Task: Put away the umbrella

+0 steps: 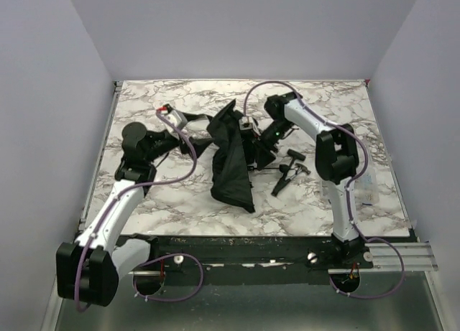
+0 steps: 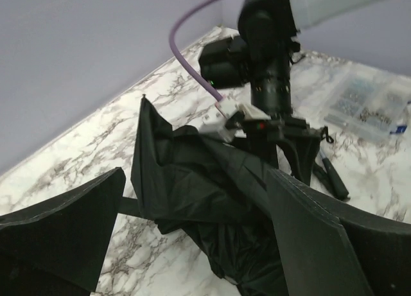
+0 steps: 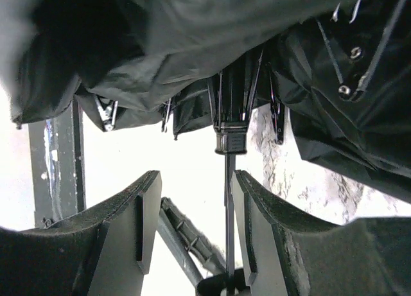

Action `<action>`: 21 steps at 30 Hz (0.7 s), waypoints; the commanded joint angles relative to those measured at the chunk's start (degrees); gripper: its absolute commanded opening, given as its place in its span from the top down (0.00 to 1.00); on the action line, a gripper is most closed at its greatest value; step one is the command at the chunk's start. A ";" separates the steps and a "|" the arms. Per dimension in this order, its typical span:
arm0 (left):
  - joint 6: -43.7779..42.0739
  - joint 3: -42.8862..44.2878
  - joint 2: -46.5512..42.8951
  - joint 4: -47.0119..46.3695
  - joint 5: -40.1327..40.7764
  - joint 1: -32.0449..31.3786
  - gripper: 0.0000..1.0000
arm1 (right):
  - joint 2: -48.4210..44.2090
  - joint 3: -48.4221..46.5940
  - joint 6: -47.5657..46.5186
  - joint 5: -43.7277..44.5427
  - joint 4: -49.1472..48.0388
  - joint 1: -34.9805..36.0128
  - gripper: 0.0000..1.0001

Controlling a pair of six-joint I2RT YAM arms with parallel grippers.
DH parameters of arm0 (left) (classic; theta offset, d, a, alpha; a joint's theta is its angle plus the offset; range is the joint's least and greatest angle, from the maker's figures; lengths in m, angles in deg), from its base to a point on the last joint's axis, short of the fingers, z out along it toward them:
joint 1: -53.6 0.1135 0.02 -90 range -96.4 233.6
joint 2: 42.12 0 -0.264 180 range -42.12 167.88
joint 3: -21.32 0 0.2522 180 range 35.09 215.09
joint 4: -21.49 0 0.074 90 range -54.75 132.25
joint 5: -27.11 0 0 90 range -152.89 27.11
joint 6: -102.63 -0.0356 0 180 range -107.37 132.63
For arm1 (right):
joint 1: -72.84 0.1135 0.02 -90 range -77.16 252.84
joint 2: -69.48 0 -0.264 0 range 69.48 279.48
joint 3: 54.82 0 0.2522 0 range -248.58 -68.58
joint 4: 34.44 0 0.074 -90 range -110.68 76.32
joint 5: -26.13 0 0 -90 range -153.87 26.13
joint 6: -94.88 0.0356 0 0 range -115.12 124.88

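The umbrella (image 1: pixel 231 166) is a loose black fabric canopy, half collapsed, lying in the middle of the marble table (image 1: pixel 180 202). My left gripper (image 1: pixel 194 140) is at its left side, jaws wide open, with the crumpled fabric (image 2: pixel 205 187) between the fingers (image 2: pixel 61 235). My right gripper (image 1: pixel 260 153) is at the umbrella's right side, open. In the right wrist view the thin black shaft (image 3: pixel 229 200) runs between the fingers (image 3: pixel 131 235), close to the right one, up to the runner (image 3: pixel 230 142) under the canopy (image 3: pixel 192 39).
Two small black hammers (image 1: pixel 289 174) lie just right of the umbrella; one handle shows below the right fingers (image 3: pixel 189 241). A clear box of small parts (image 1: pixel 368 191) sits at the table's right edge, also in the left wrist view (image 2: pixel 366 100). Walls enclose the table.
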 commanded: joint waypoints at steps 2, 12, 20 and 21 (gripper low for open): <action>-18.61 -1.76 -7.10 12.05 4.73 -5.95 0.01 | -7.26 -0.67 -1.21 2.83 0.73 -0.60 0.45; 12.16 12.21 2.15 25.41 7.25 -1.34 0.04 | -30.16 13.63 -1.04 2.16 -10.32 -0.84 0.47; 20.88 30.55 24.79 28.78 5.53 0.16 0.31 | -45.00 33.98 6.08 1.50 -31.08 19.82 0.70; 21.59 33.78 27.75 30.77 6.06 0.16 0.33 | -44.32 34.65 6.16 2.49 -31.89 21.58 0.74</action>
